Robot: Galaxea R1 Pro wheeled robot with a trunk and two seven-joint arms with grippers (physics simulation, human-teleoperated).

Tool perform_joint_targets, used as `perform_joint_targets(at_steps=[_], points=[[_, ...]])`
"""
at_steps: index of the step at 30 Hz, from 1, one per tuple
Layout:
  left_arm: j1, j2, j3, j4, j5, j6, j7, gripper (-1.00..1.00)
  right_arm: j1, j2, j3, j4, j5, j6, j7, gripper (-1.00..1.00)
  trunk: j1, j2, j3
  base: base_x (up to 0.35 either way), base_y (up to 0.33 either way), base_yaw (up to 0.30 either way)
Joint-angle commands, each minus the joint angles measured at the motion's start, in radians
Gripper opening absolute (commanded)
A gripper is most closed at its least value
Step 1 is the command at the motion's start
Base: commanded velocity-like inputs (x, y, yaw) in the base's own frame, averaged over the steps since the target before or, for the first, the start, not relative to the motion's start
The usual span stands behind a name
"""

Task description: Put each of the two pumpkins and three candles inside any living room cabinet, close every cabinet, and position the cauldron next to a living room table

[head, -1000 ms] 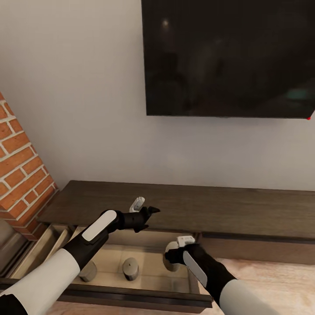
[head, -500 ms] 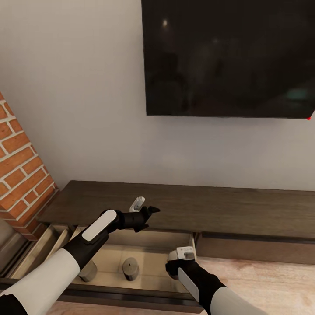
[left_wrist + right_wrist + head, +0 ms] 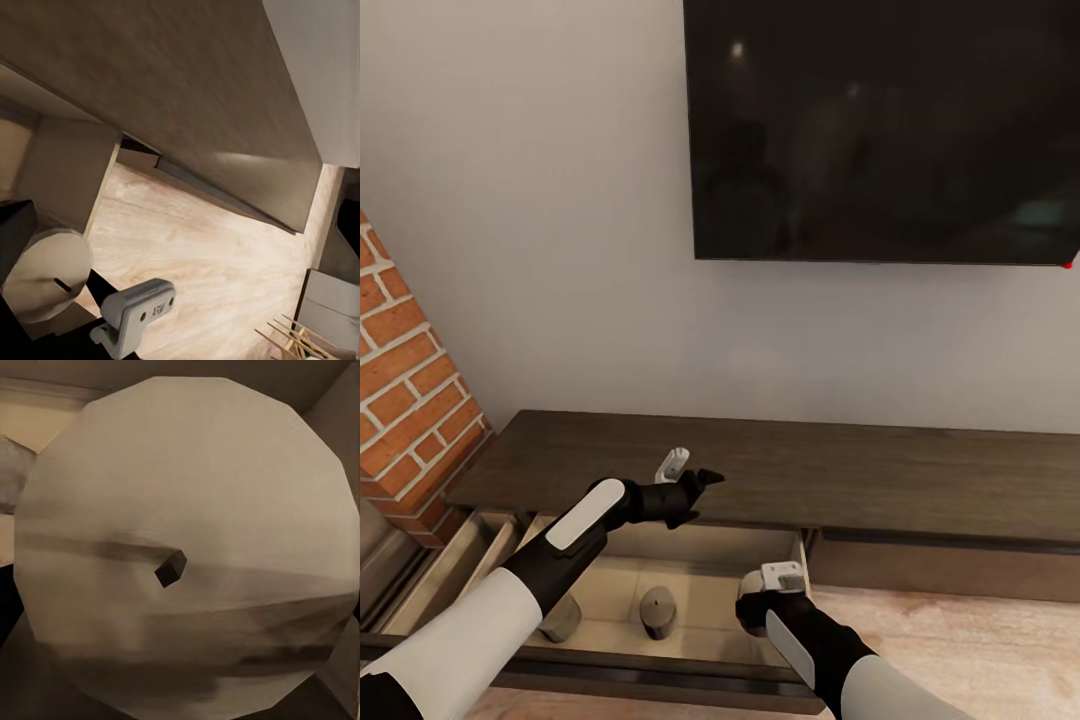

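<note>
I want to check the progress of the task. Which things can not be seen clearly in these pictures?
- Head view: the right gripper hides the candle it carries, so its grip is unclear.
- Head view: the left arm covers part of one candle in the open drawer; another candle stands clear.
- Right wrist view: the held candle blocks the drawer below.
- Head view: the cabinet is cut off at the right edge.
</note>
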Motion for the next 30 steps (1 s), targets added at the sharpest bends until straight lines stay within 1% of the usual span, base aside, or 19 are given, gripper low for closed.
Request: perform_joint_targets(at_steps=[1,3,5,7,8,30], points=[[0.000,0.000,0.002,0.000,0.000,0.000,0.000,1.00,0.000,0.000,0.000,-0.001,0.001,0.000,0.009,-1.00,0.000,0.000,0.000,0.000,0.000,0.000],[0.000,0.000,0.004,0.000,0.000,0.000,0.000,1.00,0.000,0.000,0.000,-0.002,0.001,0.000,0.037,-1.00,0.000,0.000,0.000,0.000,0.000,0.000],[0.000,0.000,0.005,0.000,0.000,0.000,0.000,1.00,0.000,-0.001,0.000,-0.001,0.002,0.000,0.083,-1.00,0.000,0.000,0.000,0.000,0.000,0.000],[0.000,0.000,0.006,0.000,0.000,0.000,0.000,1.00,0.000,-0.002,0.000,-0.001,0.003,0.000,0.101,-1.00,0.000,0.000,0.000,0.000,0.000,0.000],[0.000,0.000,0.006,0.001,0.000,0.000,0.000,1.00,0.000,-0.003,0.000,0.000,0.003,0.000,0.107,-1.00,0.004,-0.007,-0.003,0.000,0.000,0.000],[0.000,-0.004,0.007,0.005,0.000,0.000,0.000,1.00,-0.001,-0.002,0.000,0.000,0.002,0.000,0.115,-1.00,0.088,-0.161,-0.072,0.000,0.000,0.000]])
